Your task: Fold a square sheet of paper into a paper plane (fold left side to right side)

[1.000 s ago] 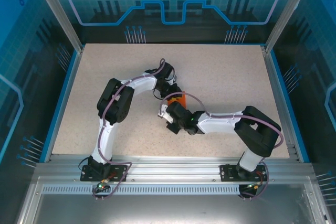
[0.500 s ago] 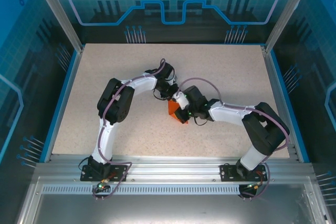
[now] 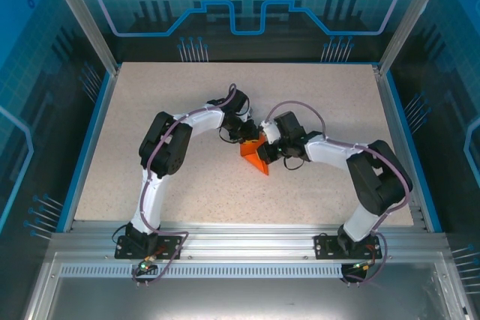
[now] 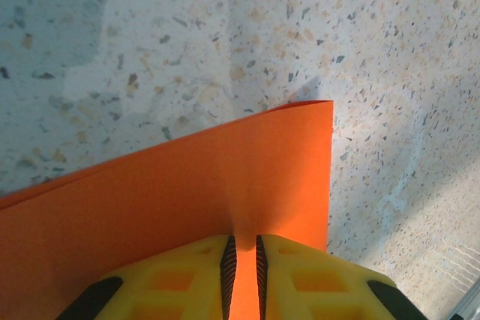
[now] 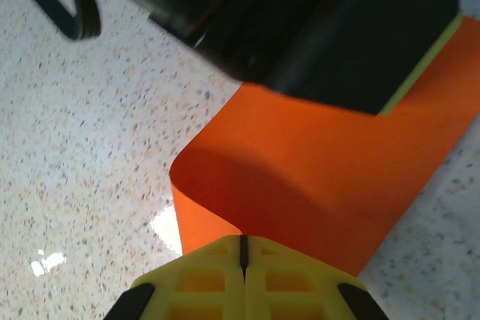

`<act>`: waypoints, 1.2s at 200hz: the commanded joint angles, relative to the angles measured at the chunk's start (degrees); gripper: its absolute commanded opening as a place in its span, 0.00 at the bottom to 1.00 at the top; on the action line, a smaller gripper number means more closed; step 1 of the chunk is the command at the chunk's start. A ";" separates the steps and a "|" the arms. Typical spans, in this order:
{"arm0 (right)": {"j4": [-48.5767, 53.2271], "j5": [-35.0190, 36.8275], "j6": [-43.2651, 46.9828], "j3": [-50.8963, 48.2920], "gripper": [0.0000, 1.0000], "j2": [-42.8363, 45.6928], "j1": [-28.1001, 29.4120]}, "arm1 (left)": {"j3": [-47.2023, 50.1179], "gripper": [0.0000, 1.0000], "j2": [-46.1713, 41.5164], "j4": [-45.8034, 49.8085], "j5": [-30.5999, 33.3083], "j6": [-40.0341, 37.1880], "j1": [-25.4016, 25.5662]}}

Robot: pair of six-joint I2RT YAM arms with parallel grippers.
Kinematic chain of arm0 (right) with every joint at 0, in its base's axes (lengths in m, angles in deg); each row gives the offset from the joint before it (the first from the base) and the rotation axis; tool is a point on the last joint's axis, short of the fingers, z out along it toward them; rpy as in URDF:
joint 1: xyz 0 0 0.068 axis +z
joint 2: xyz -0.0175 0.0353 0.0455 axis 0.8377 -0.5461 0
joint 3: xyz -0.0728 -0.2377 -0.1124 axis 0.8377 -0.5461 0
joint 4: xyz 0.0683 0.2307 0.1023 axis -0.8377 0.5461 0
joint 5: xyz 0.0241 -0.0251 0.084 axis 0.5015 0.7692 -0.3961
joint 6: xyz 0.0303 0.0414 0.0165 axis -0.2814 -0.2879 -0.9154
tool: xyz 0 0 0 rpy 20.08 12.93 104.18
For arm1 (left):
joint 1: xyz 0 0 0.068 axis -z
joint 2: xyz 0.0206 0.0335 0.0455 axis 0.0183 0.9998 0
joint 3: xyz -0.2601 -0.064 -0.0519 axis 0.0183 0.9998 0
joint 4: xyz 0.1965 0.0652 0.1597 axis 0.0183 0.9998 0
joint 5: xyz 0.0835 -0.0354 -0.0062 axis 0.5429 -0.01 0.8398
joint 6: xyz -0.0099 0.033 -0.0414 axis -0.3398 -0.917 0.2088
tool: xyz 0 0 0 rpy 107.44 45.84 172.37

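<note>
The square sheet of paper (image 3: 253, 157) is orange-red and lies curled at the table's middle, partly folded over itself. My left gripper (image 3: 246, 139) reaches it from the upper left. In the left wrist view its yellow fingers (image 4: 300, 275) stand nearly together, closing on the paper (image 4: 187, 185), which runs between the pads. My right gripper (image 3: 264, 148) comes in from the right, jaws shut. In the right wrist view its tips (image 5: 242, 249) rest against the paper's rounded bend (image 5: 315, 177), with the left gripper's dark body (image 5: 322, 28) just beyond. The paper plane's shape is not formed.
The speckled table (image 3: 150, 110) has open room to the left, right and far side. A blue rim (image 3: 90, 140) and aluminium posts bound it. A black cable (image 5: 71, 5) lies close to the paper.
My right arm swung from the paper's lower left up to its right side. The paper's visible part stayed close to the grippers. The left arm barely moved.
</note>
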 commanded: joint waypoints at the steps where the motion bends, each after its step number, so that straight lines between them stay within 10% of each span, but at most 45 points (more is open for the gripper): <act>1: 4.10 -0.80 -1.81 3.06 0.00 -2.30 -1.47 | -0.12 0.21 3.25 3.02 1.29 -1.47 0.44; 240: 8.36 0.27 -4.52 5.12 0.00 -7.57 -5.08 | -1.53 0.20 3.74 4.48 2.37 -1.82 0.58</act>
